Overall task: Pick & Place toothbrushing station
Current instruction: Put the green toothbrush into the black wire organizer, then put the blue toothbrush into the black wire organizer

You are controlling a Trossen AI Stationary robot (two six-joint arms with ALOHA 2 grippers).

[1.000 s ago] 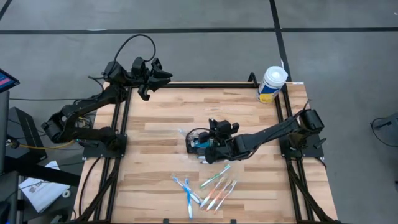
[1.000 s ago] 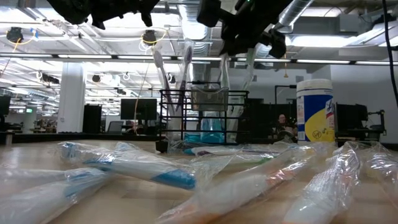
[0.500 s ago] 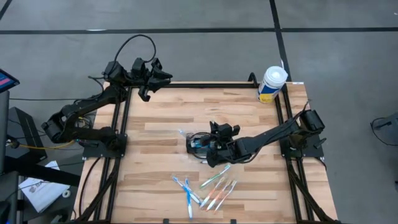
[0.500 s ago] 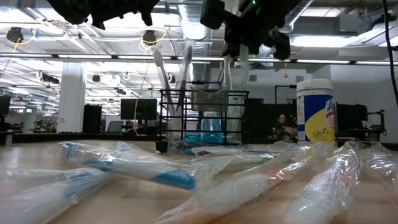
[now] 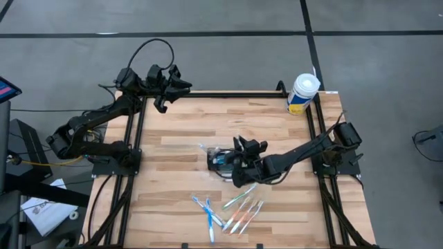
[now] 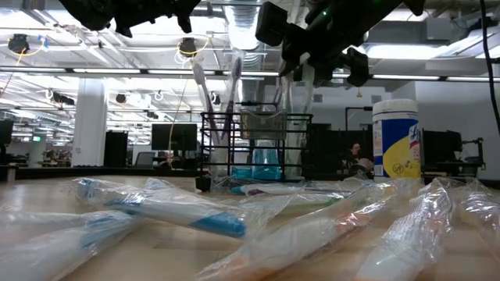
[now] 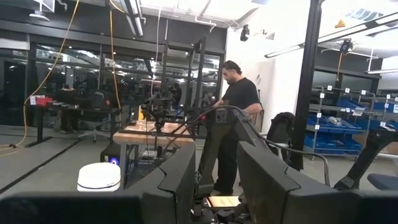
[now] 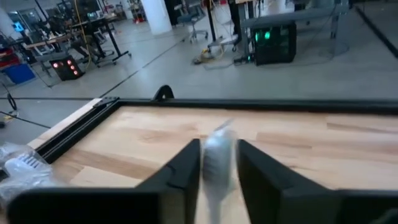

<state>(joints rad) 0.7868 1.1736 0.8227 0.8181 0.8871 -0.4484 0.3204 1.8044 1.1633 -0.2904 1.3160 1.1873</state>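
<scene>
Toothbrushing station [image 6: 256,146] holds upright wrapped toothbrushes [image 6: 233,86] mid-table.

The worktop [image 5: 180,131] carries one black wire-mesh caddy [image 5: 219,158] near its middle and one white tub [image 5: 303,93] at its far right corner. Four upright toothbrushes [image 6: 200,86] show in the caddy in the low view. Near the front edge lies a loose pile of wrapped toothbrushes [image 5: 232,211], roughly seven, two or three blue and the rest green or orange, though the overlapping wrappers blur the exact count. There are two arms, the left arm [image 5: 97,121] and the right arm [image 5: 304,149], and one person [image 7: 236,124] stands in the room beyond.
</scene>
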